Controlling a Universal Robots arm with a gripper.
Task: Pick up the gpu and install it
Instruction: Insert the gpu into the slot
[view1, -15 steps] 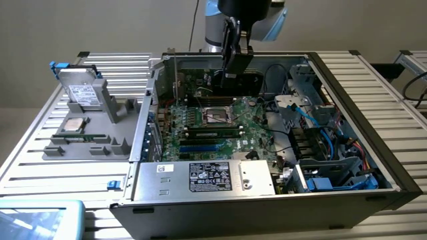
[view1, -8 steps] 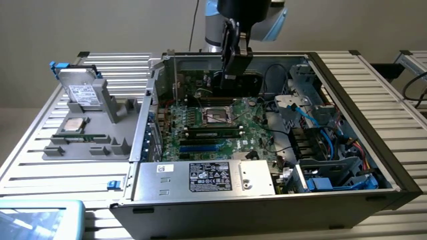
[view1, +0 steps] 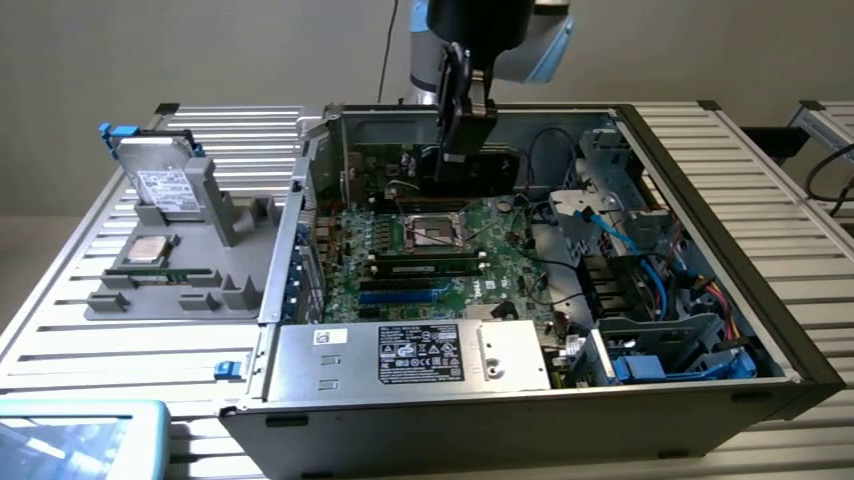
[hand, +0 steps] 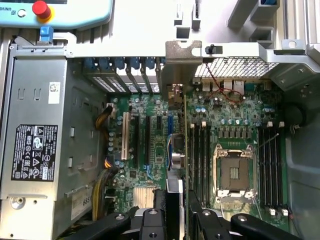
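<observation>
The gripper (view1: 463, 148) is clamped on the gpu (view1: 475, 172), holding it upright inside the open case (view1: 742, 232) over the motherboard (view1: 424, 262). The tray (view1: 176, 296) holds a hard drive (view1: 167, 186) and a cpu (view1: 150, 248).

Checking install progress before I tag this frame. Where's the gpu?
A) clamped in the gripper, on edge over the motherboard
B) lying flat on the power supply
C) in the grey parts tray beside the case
A: the gpu stands on edge, clamped in the gripper, above the motherboard inside the open case.
</observation>
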